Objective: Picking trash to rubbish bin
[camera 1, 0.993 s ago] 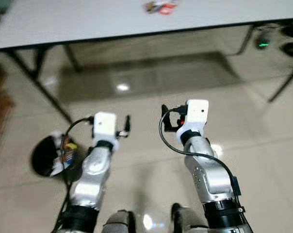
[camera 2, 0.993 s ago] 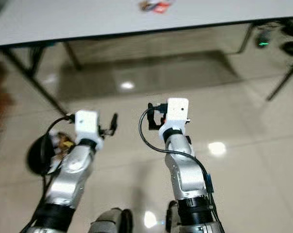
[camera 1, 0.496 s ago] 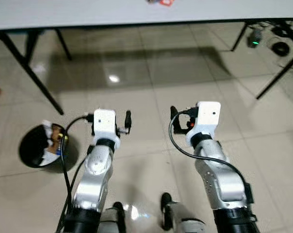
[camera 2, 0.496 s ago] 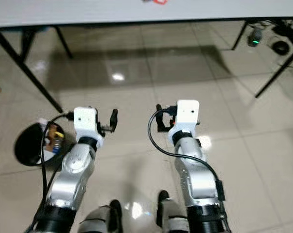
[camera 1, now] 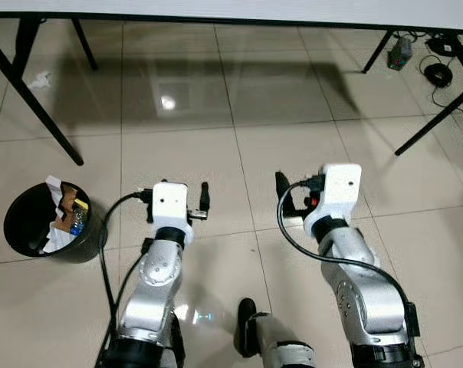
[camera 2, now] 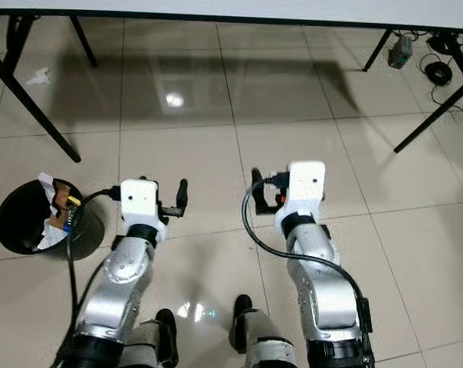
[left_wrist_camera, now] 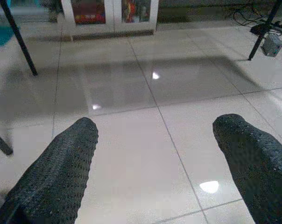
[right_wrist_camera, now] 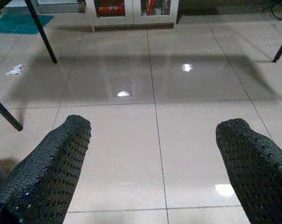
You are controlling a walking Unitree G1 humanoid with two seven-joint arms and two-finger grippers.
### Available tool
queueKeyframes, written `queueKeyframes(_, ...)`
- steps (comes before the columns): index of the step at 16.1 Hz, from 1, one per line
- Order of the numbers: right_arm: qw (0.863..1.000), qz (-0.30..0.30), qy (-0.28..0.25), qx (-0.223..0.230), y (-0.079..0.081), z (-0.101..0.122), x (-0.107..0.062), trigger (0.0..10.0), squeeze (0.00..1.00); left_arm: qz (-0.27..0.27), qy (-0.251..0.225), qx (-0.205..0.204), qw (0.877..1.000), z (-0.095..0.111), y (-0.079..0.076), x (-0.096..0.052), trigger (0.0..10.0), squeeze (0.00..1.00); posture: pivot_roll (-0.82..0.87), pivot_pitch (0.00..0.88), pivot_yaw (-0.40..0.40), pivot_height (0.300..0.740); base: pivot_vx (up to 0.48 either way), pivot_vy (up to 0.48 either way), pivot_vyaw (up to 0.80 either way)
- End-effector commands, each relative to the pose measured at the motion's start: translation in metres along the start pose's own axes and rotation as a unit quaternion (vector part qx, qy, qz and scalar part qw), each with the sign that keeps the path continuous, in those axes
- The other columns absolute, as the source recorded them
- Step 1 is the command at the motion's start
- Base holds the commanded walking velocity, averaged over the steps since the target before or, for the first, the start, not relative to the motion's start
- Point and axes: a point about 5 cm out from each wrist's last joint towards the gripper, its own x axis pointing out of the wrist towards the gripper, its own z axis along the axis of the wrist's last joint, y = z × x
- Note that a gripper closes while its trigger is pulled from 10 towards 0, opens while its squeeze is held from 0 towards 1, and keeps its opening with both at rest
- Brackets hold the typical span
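The table (camera 1: 231, 8) is cut off by the top edge; the bin's (camera 1: 21, 230) contents are too small to identify.

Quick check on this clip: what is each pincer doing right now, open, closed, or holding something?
Left pincer: open, holding nothing, over bare floor tiles.
Right pincer: open, holding nothing, over bare floor tiles.

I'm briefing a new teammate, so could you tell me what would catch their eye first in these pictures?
The two silver arms reach forward over the pale tiled floor, the left claw and right claw both open and holding nothing. To the robot's left stands a black rubbish bin already holding trash. A crumpled white scrap lies on the tiles further ahead, under the table.
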Motion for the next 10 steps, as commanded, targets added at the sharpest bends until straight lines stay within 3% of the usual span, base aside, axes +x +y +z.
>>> queueKeyframes(1,1.000,-0.006,0.003,0.008,0.000,-0.004,-0.002,10.0,0.00,-0.010,-0.001,0.011,1.000,0.001,-0.002,-0.003,10.0,0.00,-0.07,0.245,-0.038,0.740,0.000,0.000,0.00)
queueKeyframes(5,0.999,-0.006,-0.001,0.033,0.012,-0.010,0.013,10.0,0.00,0.003,-0.001,0.024,1.000,0.006,0.013,0.000,10.0,0.00,-0.01,0.181,0.004,0.740,0.000,0.000,0.00)
queueKeyframes(8,0.999,-0.003,0.006,0.033,0.020,-0.014,0.032,10.0,0.00,0.009,-0.014,0.035,0.999,0.017,0.020,0.014,10.0,0.00,0.02,0.129,0.043,0.740,0.000,0.000,0.00)
queueKeyframes(10,0.999,-0.015,0.001,0.036,0.018,-0.013,0.036,10.0,0.00,0.007,-0.019,0.033,0.999,0.020,0.019,0.021,10.0,0.00,0.02,0.109,0.057,0.740,0.000,0.000,0.00)
